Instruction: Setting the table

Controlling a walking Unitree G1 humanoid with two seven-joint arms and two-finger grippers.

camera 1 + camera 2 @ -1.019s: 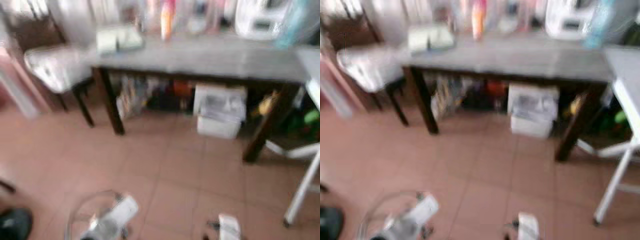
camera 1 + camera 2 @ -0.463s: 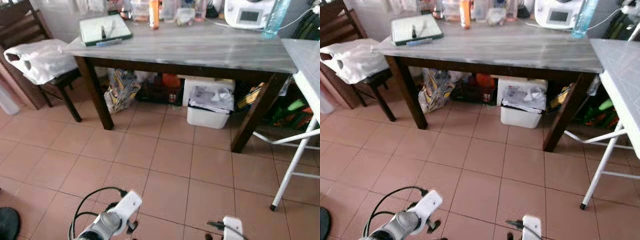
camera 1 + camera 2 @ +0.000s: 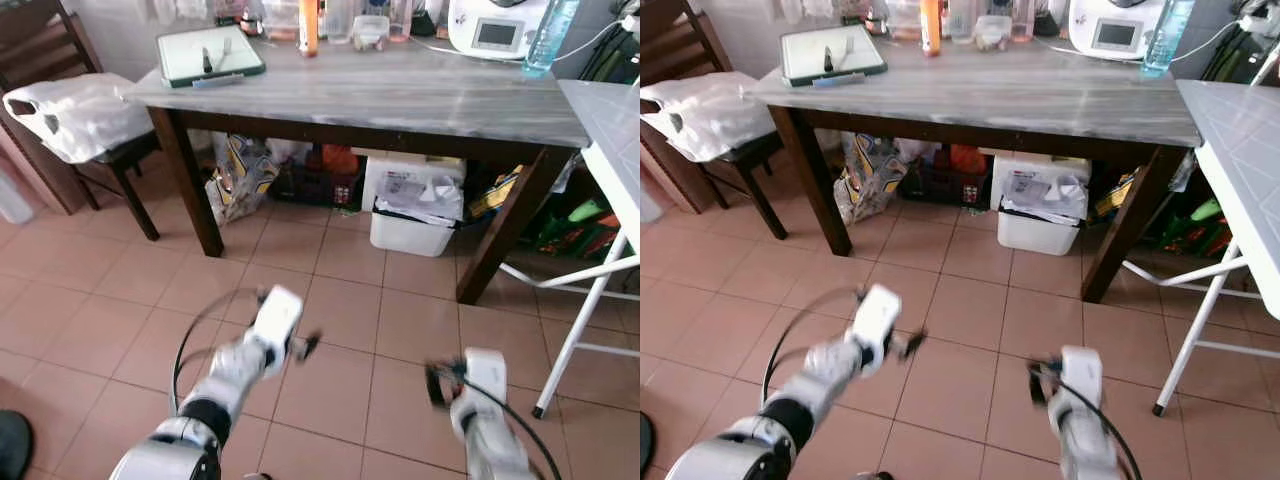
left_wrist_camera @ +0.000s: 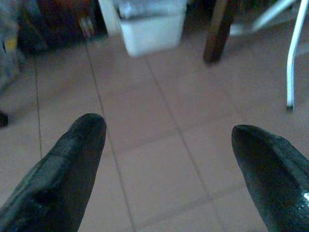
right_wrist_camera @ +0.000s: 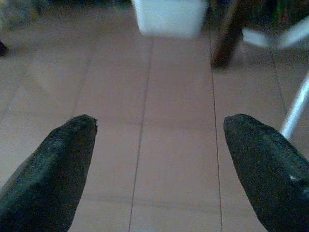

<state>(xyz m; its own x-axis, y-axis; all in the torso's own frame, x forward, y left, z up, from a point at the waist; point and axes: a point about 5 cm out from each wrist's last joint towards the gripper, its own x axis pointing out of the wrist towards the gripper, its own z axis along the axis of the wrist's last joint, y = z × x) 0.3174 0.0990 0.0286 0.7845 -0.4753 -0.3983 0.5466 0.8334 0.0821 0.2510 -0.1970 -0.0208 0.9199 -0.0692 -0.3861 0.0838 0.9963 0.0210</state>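
A grey-topped table (image 3: 400,95) on dark legs stands ahead of me across the tiled floor. A green-rimmed white tray (image 3: 210,55) lies on its left end, with an orange bottle (image 3: 308,25), jars, a white appliance (image 3: 497,25) and a water bottle (image 3: 545,40) along its back edge. My left gripper (image 4: 169,130) hangs open over bare tiles short of the table, holding nothing, and appears in the head view as the left gripper (image 3: 303,346). My right gripper (image 5: 159,125) is open and empty too, over the floor at the lower right as the right gripper (image 3: 437,383).
A dark chair with a white plastic bag (image 3: 75,110) on it stands left of the table. Under the table sit a white bin (image 3: 415,210), a patterned bag (image 3: 240,175) and clutter. A white folding table (image 3: 610,130) juts in at the right, its leg (image 3: 575,340) on the floor.
Both arms have risen from the bottom edge and reach further forward over the floor. The blur of a second ago is gone; the table stays where it was.
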